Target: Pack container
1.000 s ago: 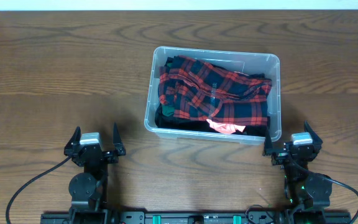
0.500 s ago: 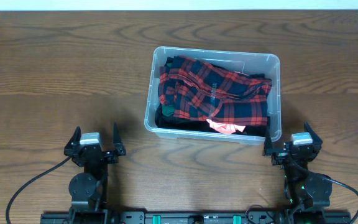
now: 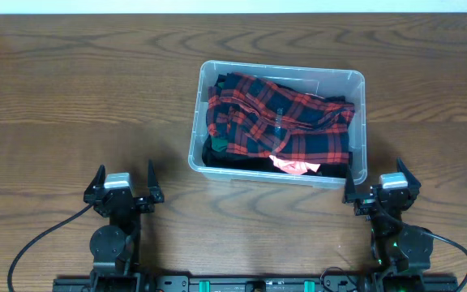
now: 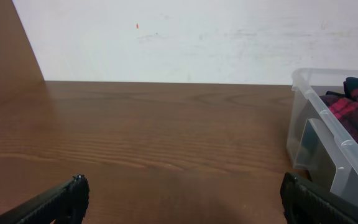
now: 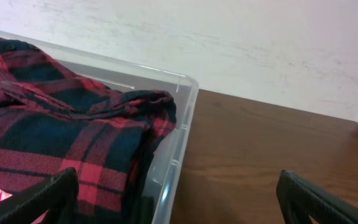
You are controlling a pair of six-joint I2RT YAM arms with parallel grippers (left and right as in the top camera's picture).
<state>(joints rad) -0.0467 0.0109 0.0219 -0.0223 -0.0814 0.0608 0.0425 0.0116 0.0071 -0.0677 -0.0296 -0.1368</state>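
The clear plastic container [image 3: 360, 122] stands on the wooden table right of centre, filled with a red and dark plaid garment [image 3: 278, 122], dark cloth and a pink item [image 3: 292, 166]. My left gripper [image 3: 123, 185] rests near the front edge, left of the container, open and holding nothing. My right gripper [image 3: 383, 182] sits just below the container's near right corner, open and holding nothing too. In the left wrist view the container [image 4: 319, 134] shows at the right, beyond the open fingertips [image 4: 73, 190]. The right wrist view looks over the container's rim [image 5: 182, 134] onto the plaid garment [image 5: 55, 134].
Bare wooden table [image 3: 79, 97] spreads to the left of the container and behind it. A white wall [image 4: 179, 37] rises behind the table's far edge. Black cables [image 3: 35, 243] run from both arm bases at the front.
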